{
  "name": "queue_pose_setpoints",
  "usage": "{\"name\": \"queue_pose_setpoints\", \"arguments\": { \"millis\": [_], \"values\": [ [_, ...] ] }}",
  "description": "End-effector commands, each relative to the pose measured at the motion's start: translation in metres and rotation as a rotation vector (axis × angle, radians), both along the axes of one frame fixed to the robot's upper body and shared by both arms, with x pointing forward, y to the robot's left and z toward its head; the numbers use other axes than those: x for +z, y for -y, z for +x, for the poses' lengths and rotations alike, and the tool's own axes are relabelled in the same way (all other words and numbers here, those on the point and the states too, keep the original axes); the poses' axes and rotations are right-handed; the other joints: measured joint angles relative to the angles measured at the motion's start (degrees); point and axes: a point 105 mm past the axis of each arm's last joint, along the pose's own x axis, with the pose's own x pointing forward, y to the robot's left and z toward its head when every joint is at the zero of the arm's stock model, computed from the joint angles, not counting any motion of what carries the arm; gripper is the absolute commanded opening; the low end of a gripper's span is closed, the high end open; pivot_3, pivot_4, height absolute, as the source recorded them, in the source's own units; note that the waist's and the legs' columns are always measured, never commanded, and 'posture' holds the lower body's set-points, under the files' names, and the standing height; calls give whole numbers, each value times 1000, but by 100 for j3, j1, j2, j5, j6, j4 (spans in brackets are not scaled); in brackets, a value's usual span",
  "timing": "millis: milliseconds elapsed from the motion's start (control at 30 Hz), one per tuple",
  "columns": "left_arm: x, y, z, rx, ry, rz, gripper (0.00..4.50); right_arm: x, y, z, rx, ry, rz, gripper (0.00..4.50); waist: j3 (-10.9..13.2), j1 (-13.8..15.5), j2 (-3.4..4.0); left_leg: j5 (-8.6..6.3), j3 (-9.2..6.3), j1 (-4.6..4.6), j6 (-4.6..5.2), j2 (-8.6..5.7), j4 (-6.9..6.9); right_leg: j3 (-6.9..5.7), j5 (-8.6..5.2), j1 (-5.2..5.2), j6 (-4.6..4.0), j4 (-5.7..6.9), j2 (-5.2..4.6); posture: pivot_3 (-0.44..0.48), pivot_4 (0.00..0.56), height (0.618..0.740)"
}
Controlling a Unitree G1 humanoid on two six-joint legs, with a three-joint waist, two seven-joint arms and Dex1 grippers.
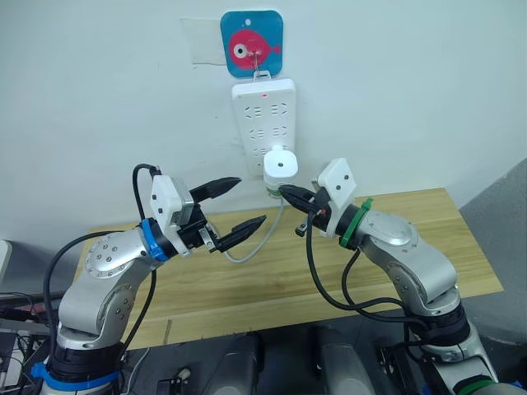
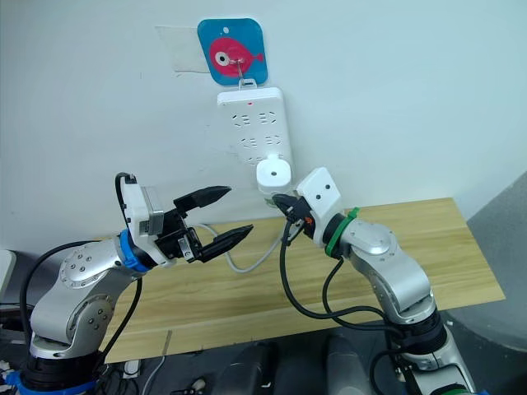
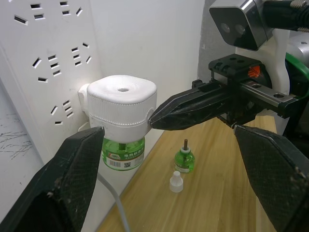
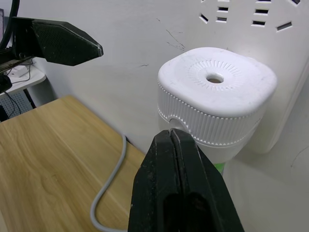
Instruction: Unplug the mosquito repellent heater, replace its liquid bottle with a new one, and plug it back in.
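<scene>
The mosquito repellent heater point(image 1: 281, 164) is plugged into the lower part of the white power strip point(image 1: 263, 111), which hangs on the wall above the far edge of the wooden tabletop point(image 1: 247, 271). Under the heater's white body a green liquid bottle point(image 3: 123, 153) is fitted, with a label on it.

The right gripper point(image 1: 286, 192) is at the heater from the right side. Its jaws are closed together, with nothing between them, and the tip is just at the ribbed side of the heater; whether it touches I cannot tell.

The left gripper point(image 1: 244, 203) is to the left of the heater, a little apart from it. Its jaws are wide open and empty, pointing to the right toward the heater.

On the tabletop near the wall, below the heater, stands a second small green bottle point(image 3: 184, 158) with a dark wick on top, and just beside it a small white cap point(image 3: 176, 181). A grey cable point(image 4: 108, 188) runs down from the strip and curves over the tabletop. Above the strip there is a blue hook plate with a pink fish point(image 1: 251, 43).
</scene>
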Motion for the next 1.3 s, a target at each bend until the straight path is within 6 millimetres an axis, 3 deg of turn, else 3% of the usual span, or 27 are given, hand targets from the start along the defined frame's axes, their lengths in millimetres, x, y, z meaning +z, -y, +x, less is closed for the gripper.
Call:
{"name": "queue_pose_setpoints", "arguments": {
  "millis": [33,267,467,567,733,900,1300],
  "values": [
    [8,2,-4,-18,40,-1,4500,22,11,10,-87,89,43,8,0,0,0,0,0,0,0,0,0,0,0,0,0,1,0,-12,253,740],
    [6,0,-2,-17,36,9,4500,9,7,-8,24,34,-16,8,0,1,0,-1,0,2,2,0,0,-1,0,1,0,2,0,-21,254,740],
    [6,-8,1,-4,29,28,4500,9,24,-20,70,19,-49,8,1,3,0,-9,0,0,15,1,-4,-1,0,2,-1,-10,0,-19,255,740],
    [7,-14,4,32,11,28,4500,14,36,-24,85,35,-57,827,1,6,-1,-12,-2,1,21,2,-3,-4,0,5,0,-9,0,-16,254,740],
    [1,-28,6,96,-27,105,4500,23,60,-35,98,103,-81,2643,1,13,-1,-13,-10,1,22,3,-4,-12,-1,13,0,-15,0,-10,251,740],
    [5,-33,7,135,-29,129,4500,24,68,-44,116,113,-60,4458,1,21,-1,-13,-12,4,22,4,-3,-14,-1,18,0,-18,-1,-1,237,740],
    [5,-27,8,137,-23,155,4500,26,67,-45,88,102,-20,4484,0,28,-2,-11,-12,6,17,5,-3,-14,-1,21,0,-19,-2,-4,221,740]
  ]
}}
